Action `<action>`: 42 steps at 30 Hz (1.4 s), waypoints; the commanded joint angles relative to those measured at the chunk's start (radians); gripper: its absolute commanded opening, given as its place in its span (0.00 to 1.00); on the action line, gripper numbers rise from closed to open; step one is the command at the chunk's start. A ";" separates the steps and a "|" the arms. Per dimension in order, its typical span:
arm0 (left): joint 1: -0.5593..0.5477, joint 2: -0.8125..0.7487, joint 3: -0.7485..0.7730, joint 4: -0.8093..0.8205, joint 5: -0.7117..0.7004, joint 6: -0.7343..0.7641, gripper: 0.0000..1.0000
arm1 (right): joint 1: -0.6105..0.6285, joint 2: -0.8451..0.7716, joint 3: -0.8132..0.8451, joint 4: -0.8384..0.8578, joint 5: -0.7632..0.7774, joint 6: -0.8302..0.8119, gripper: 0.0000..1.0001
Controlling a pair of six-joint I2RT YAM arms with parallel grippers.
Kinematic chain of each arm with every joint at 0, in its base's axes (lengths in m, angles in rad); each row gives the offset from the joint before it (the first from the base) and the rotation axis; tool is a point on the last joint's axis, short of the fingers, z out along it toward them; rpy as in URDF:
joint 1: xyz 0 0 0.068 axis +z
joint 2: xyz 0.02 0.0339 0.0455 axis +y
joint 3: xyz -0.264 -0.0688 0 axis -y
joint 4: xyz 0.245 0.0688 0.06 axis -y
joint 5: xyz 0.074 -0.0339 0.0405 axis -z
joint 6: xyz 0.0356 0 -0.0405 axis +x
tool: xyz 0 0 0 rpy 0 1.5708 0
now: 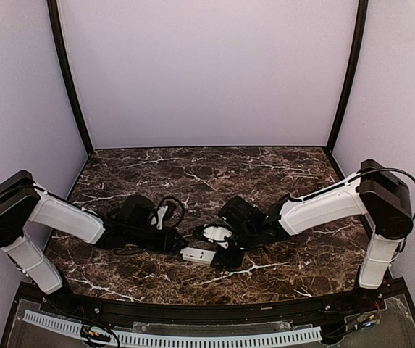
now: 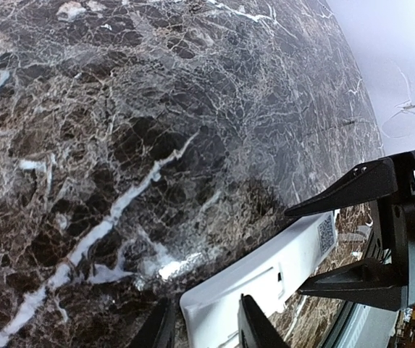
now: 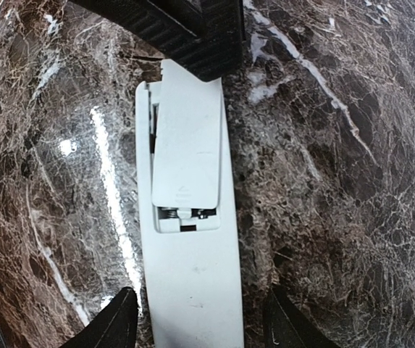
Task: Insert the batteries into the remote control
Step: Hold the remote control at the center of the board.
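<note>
The white remote control (image 1: 198, 254) lies back-up on the marble table, between my two grippers. In the right wrist view the remote control (image 3: 193, 283) has its battery cover (image 3: 187, 152) slid partly back, and a spring shows in the slot (image 3: 185, 214). My right gripper (image 3: 201, 326) is open and straddles the remote's near end with a gap on each side. My left gripper (image 2: 206, 330) is part open at the remote's other end (image 2: 265, 283). Its ridged finger (image 3: 200, 43) covers that end in the right wrist view. No loose batteries show.
The dark marble table (image 1: 214, 174) stretches back to pale walls. The right gripper's fingers (image 2: 359, 188) reach into the left wrist view, close to the remote's QR label (image 2: 326, 232). A perforated white strip (image 1: 171, 335) runs along the near edge.
</note>
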 commanded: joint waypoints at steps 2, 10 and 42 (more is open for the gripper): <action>-0.013 0.019 0.033 -0.051 -0.018 0.015 0.33 | -0.007 0.013 0.014 0.010 0.003 -0.008 0.55; -0.021 0.024 0.069 -0.111 -0.063 0.024 0.41 | -0.006 0.017 0.012 0.013 0.008 -0.011 0.52; -0.084 0.049 0.124 -0.218 -0.147 0.041 0.42 | 0.005 0.045 0.026 0.017 0.040 0.012 0.43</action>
